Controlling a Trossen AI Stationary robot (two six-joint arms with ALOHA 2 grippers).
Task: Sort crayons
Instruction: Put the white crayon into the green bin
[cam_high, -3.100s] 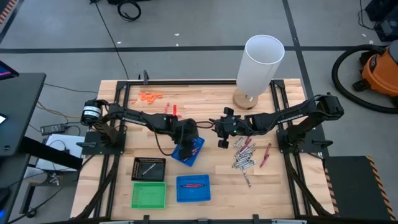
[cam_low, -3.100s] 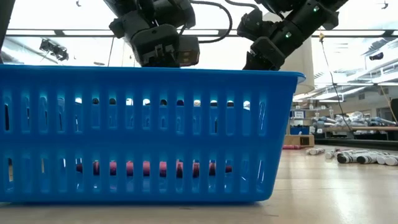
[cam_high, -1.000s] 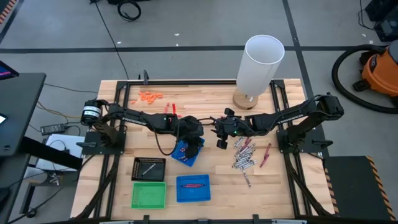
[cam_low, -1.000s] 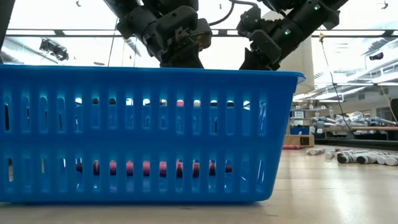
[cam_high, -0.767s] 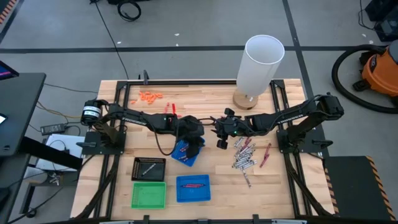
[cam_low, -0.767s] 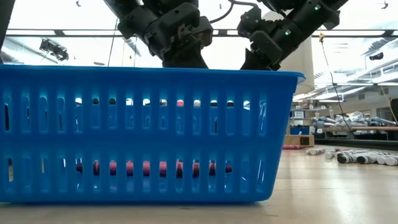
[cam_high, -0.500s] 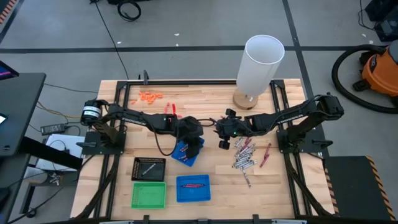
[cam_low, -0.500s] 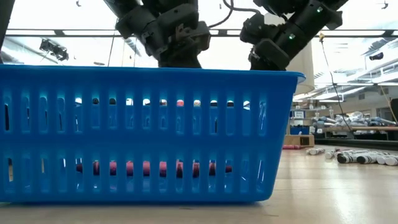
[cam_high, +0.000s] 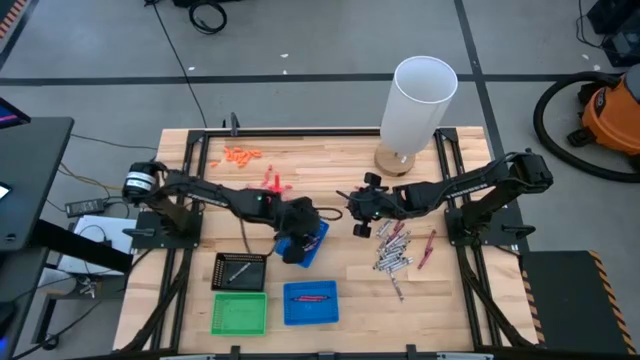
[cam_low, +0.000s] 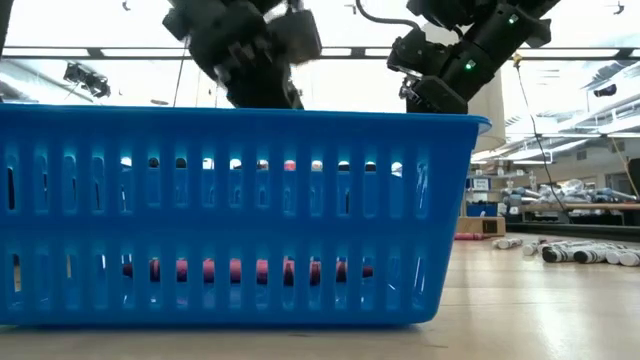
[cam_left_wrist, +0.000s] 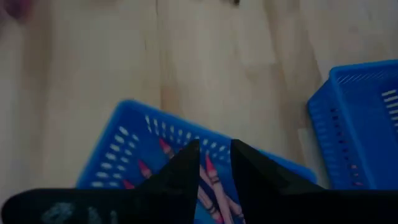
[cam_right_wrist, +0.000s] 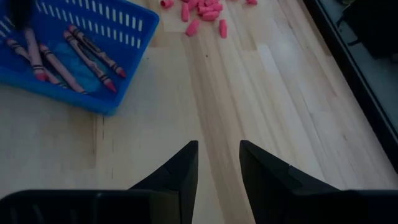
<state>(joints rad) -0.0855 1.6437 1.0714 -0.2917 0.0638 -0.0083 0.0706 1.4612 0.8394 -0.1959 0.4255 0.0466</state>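
Observation:
A small blue tray (cam_high: 312, 240) sits tilted at the table's middle, with several red crayons (cam_right_wrist: 68, 50) lying in it. My left gripper (cam_high: 293, 247) hangs over the tray's left part, its fingers a narrow gap apart (cam_left_wrist: 215, 163). The tray's crayons (cam_left_wrist: 210, 180) show through that gap. My right gripper (cam_high: 355, 213) is open and empty (cam_right_wrist: 217, 163) above bare wood, just right of the tray. Grey crayons (cam_high: 392, 250) and a red crayon (cam_high: 428, 248) lie loose on the table to its right.
A black tray (cam_high: 240, 270), a green tray (cam_high: 240, 313) and a second blue tray (cam_high: 310, 302) with red crayons stand near the front edge. That blue tray fills the low view (cam_low: 240, 220). Salmon bits (cam_high: 240, 155) lie far left. A white cylinder (cam_high: 425, 95) stands at the back.
My left gripper has risen from low in the tilted blue tray and gone a little toward the table's left and near edges. It is blurred in the low view. The tray stays in place.

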